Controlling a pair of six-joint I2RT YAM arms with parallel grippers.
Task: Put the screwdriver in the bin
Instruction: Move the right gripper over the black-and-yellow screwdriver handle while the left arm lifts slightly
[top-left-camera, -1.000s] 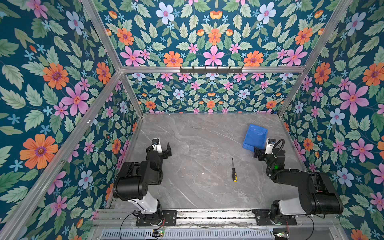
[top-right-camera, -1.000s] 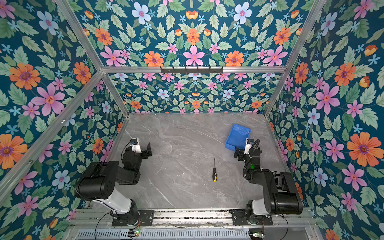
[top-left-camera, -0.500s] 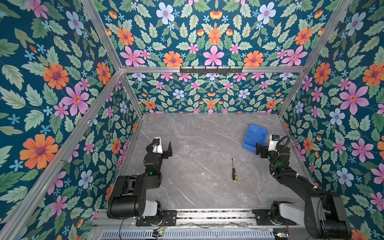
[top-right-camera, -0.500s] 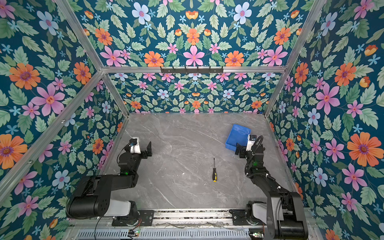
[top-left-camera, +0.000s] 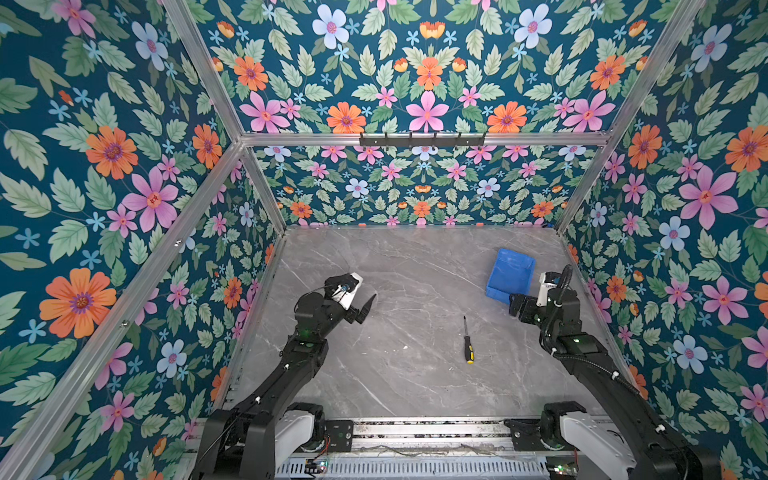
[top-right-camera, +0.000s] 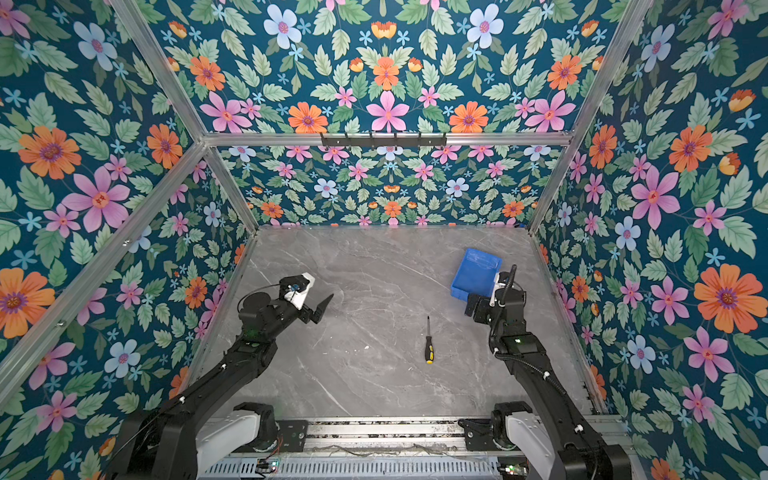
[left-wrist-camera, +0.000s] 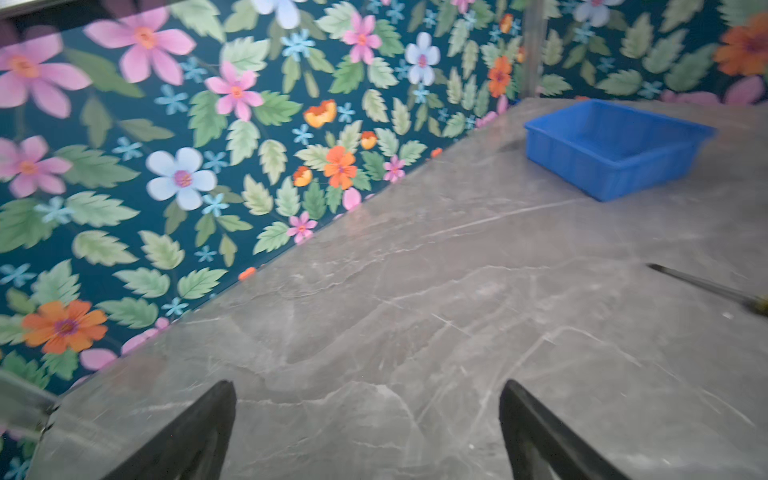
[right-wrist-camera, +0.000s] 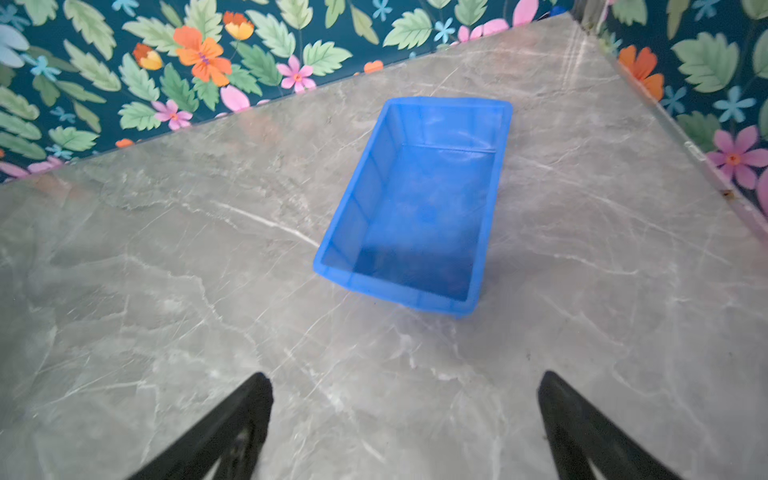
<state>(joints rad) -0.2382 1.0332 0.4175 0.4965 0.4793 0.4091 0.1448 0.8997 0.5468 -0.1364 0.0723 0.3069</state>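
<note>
The screwdriver (top-left-camera: 467, 340) (top-right-camera: 429, 347) lies flat on the grey marble table, its yellow-tipped black handle toward the front; in the left wrist view only its shaft (left-wrist-camera: 706, 286) shows. The blue bin (top-left-camera: 510, 274) (top-right-camera: 476, 274) (left-wrist-camera: 611, 166) (right-wrist-camera: 415, 216) stands empty at the right, behind the screwdriver. My left gripper (top-left-camera: 359, 297) (top-right-camera: 318, 297) (left-wrist-camera: 368, 388) hovers open over the table's left part, far from both. Just in front of the bin's near end, my right gripper (top-left-camera: 528, 297) (top-right-camera: 484, 299) (right-wrist-camera: 405, 382) is open and holds nothing.
Floral walls (top-left-camera: 232, 257) with aluminium posts close the table in on the left, back and right. The right wall (top-left-camera: 590, 291) runs close beside the right arm and the bin. A metal rail (top-left-camera: 415, 432) carries both arm bases along the front edge.
Both arms have unfolded from their tucked pose and stretched forward. The left gripper has swung right toward the table's middle. The right gripper has stayed near the bin. Screwdriver and bin have not moved.
</note>
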